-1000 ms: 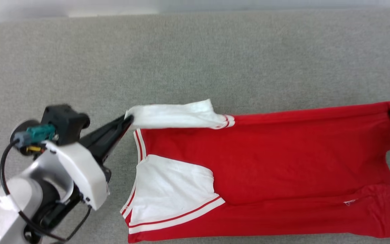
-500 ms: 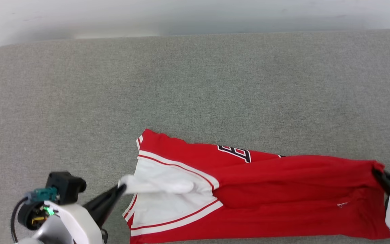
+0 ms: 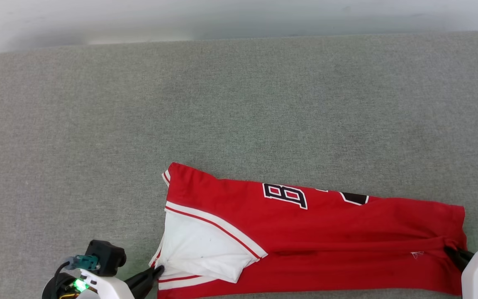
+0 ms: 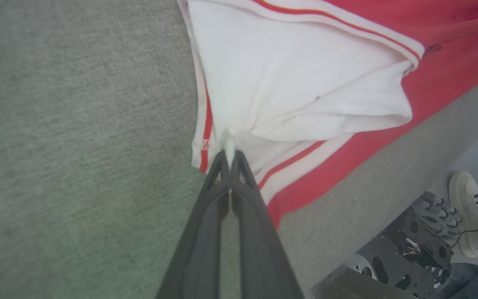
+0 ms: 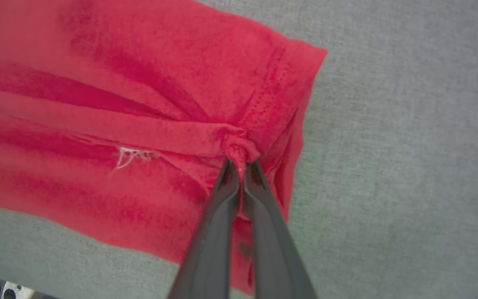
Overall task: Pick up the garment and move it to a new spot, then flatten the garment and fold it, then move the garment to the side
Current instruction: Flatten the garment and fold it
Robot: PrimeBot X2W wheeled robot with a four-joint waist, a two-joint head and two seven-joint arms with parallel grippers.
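Note:
The garment (image 3: 326,236), a red jersey with a white sleeve and black lettering, lies folded lengthwise near the front edge of the grey surface. My left gripper (image 3: 158,272) is shut on the white sleeve fabric at the garment's left end; in the left wrist view the fingertips (image 4: 230,155) pinch a tuft of white cloth (image 4: 288,83). My right gripper (image 3: 450,251) is shut on the red hem at the garment's right end. In the right wrist view the gripper (image 5: 241,166) pinches a bunched knot of the red fabric (image 5: 118,104).
The grey padded surface (image 3: 239,104) stretches wide and bare behind the garment, ending at a pale wall. In the left wrist view the surface's front edge shows, with the robot's base (image 4: 413,249) and a person's shoe (image 4: 467,216) on the floor below.
Both grippers have drawn the garment's far edge toward the front, folding it over itself so the lettered face now shows. The head camera has also shifted.

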